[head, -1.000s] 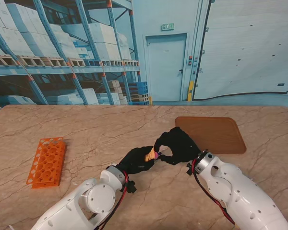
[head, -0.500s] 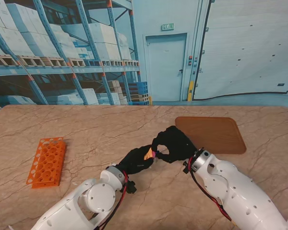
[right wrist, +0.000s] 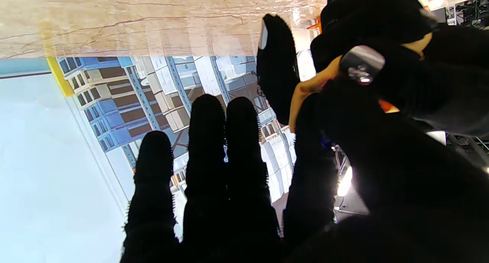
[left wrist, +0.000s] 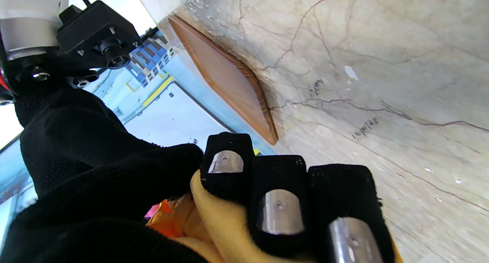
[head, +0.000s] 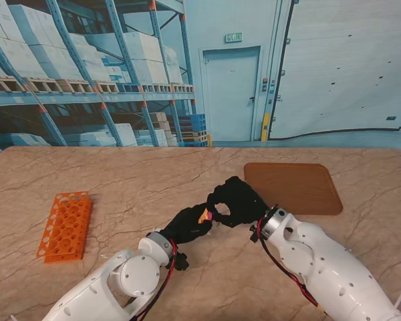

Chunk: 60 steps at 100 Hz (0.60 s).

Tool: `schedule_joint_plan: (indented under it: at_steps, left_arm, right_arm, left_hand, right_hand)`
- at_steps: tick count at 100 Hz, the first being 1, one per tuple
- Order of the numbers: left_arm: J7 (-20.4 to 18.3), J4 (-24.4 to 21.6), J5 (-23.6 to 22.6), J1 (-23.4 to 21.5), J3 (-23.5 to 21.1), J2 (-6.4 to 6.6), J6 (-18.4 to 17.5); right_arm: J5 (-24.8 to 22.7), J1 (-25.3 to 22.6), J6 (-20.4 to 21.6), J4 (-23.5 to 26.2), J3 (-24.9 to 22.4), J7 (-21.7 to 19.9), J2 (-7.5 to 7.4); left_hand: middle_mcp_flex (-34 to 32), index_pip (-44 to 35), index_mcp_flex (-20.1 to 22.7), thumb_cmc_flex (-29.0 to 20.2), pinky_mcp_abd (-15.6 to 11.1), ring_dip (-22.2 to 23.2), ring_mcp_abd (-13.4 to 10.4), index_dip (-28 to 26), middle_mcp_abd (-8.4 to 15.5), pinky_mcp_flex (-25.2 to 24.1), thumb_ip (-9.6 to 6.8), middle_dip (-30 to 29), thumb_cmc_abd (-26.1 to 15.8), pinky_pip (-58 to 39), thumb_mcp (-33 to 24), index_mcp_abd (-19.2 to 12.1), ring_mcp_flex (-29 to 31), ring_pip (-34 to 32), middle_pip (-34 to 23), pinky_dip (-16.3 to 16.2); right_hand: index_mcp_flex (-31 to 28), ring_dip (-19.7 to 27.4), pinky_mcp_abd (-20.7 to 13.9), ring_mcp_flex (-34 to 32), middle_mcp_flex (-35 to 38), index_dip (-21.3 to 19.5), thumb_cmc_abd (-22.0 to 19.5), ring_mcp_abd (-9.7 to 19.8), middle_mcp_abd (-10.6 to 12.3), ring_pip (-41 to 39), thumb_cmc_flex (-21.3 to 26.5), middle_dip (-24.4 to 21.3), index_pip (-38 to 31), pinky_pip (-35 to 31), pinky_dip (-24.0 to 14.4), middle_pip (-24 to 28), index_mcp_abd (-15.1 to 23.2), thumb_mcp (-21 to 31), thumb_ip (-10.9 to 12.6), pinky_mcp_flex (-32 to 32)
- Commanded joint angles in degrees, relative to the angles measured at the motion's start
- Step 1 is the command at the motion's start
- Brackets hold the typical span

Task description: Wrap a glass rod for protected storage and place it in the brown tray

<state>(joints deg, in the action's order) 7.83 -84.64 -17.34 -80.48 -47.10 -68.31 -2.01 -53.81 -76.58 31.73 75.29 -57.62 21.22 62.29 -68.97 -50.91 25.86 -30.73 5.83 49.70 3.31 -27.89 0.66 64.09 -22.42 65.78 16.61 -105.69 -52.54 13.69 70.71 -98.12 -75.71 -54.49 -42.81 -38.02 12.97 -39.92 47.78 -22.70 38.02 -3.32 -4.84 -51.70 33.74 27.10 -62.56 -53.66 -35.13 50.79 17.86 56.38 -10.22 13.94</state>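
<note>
The left hand (head: 189, 224) grips a yellow-orange wrapped bundle (head: 204, 215) above the marble table (head: 134, 184). The right hand (head: 235, 202) pinches the same bundle's end, other fingers extended. The brown tray (head: 297, 187) lies near, to their right.

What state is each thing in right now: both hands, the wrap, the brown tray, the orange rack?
left hand: shut on the yellow wrap, fingers curled over it
right hand: thumb and a finger touching the wrap, other fingers extended
yellow wrap: bunched between both hands; rod not visible
brown tray: flat on the table, nothing in it
orange rack: lying on the table, untouched
</note>
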Motion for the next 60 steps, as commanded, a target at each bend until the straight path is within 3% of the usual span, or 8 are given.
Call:
schedule_joint_plan:
  at_steps: [1,8,13,37,43,50,56,60]
  left_arm:
    - [0.03,0.06,-1.02,0.34,0.46,-0.43,-1.89]
    - [0.23,0.48,-1.57,0.53,0.56,-0.39,-2.83]
    - [0.11,0.42,-1.32,0.48,0.50,-0.37,-2.97]
    - [-0.35,0.52,0.44,0.32,0.22,-0.46,-4.15]
    - [-0.27,0.56,0.64,0.27,0.14,-0.50,-4.46]
    - [-0.02,0.21,0.93,0.00,-0.03,-0.60,-4.09]
    - [0.18,-0.03,0.87,-0.13,-0.10,-0.64,-3.51]
    - [0.40,-0.08,0.73,-0.18,-0.11,-0.69,-3.26]
  right_arm:
    - [-0.43,-0.34,-0.09,0.65,0.38,0.02,0.52]
    - [-0.58,-0.36,-0.54,0.59,0.32,0.16,0.49]
    - [-0.55,-0.37,-0.76,0.57,0.30,0.13,0.50]
    - [-0.63,-0.39,-1.60,0.63,0.45,-0.09,0.44]
    - [-0.56,-0.43,-1.81,0.69,0.45,-0.29,0.43]
    - [-0.46,-0.47,-1.90,0.74,0.45,-0.46,0.43]
    - [-0.48,-0.47,-1.80,0.76,0.47,-0.42,0.43]
    - [-0.57,-0.46,-1.66,0.77,0.47,-0.33,0.42]
  left_hand:
    - [-0.11,1.94,-1.69,4.94,-8.54,0.80,-1.51,-1.00,0.55,0.47,9.44,1.05,3.75,-14.29,9.56,-1.53,2.08,-4.75,-2.58,-1.02]
    - [0.43,2.55,-1.80,7.48,-8.85,0.89,-1.54,-1.07,0.80,0.47,21.37,1.32,6.40,-14.29,18.71,-1.84,2.08,-4.70,-2.33,-0.50]
    - [0.83,2.72,-1.78,8.53,-8.14,0.92,-1.44,-1.06,0.38,0.42,24.10,1.46,6.35,-14.29,23.25,-1.75,2.08,-4.64,-2.22,-0.47]
    - [2.12,2.81,-1.73,12.30,-5.24,2.22,2.05,-1.05,-2.26,0.17,24.02,2.02,-5.20,-14.29,37.52,-1.75,1.98,-3.85,-1.93,-0.51]
    - [2.26,3.49,-0.87,11.24,-4.51,2.56,2.63,-0.71,-2.88,0.12,22.79,2.11,-10.49,-14.29,42.09,-1.95,1.98,-3.74,-1.84,-0.58]
    - [2.09,3.79,0.00,9.64,-3.29,2.82,3.78,-0.53,-3.35,0.03,18.87,2.13,-16.72,-14.29,37.36,-1.91,1.96,-3.72,-1.87,-0.73]
    - [1.87,3.46,0.33,-0.09,-2.90,2.71,3.99,-0.74,-3.24,0.01,23.01,1.93,-19.62,-14.29,37.57,-1.98,1.97,-3.75,-1.89,-0.82]
    - [1.81,3.17,0.24,-6.37,-2.93,2.64,3.92,-0.91,-2.98,0.00,24.09,1.85,-20.47,-14.29,38.55,-1.95,1.97,-3.76,-1.89,-0.76]
  right_hand:
    - [-2.01,-0.68,0.77,-0.92,1.13,1.58,-3.23,0.30,-0.49,-1.26,1.57,-0.36,1.24,-1.56,-0.13,1.35,3.58,-1.21,-1.07,0.01]
    - [-2.11,-0.72,0.78,-0.96,1.20,1.64,-3.13,0.26,-0.58,-1.41,1.65,-0.42,1.26,-1.66,-0.09,1.42,3.62,-1.11,-1.04,0.00]
    - [-2.12,-0.74,0.78,-0.94,1.16,1.61,-3.06,0.19,-0.65,-1.48,1.65,-0.47,1.23,-1.75,-0.05,1.45,3.57,-1.04,-1.03,-0.01]
    - [-2.21,-0.69,0.79,-0.73,1.10,1.59,-2.96,0.10,-0.70,-1.51,1.61,-0.61,1.27,-1.95,0.11,1.54,3.61,-0.93,-1.02,-0.12]
    - [-2.16,-0.66,0.79,-0.60,0.97,1.58,-2.92,0.09,-0.75,-1.44,1.66,-0.65,1.30,-1.95,0.15,1.49,3.66,-0.88,-1.00,-0.19]
    - [-2.22,-0.63,0.72,-0.55,0.89,1.57,-2.88,0.09,-0.81,-1.41,1.60,-0.67,1.29,-1.99,0.20,1.48,3.66,-0.89,-1.03,-0.22]
    - [-2.14,-0.61,0.73,-0.51,0.78,1.58,-2.90,0.12,-0.80,-1.39,1.56,-0.68,1.37,-2.00,0.24,1.47,3.75,-0.87,-1.03,-0.28]
    - [-2.17,-0.61,0.72,-0.49,0.78,1.56,-2.90,0.11,-0.79,-1.39,1.56,-0.68,1.35,-2.00,0.27,1.48,3.79,-0.85,-1.02,-0.30]
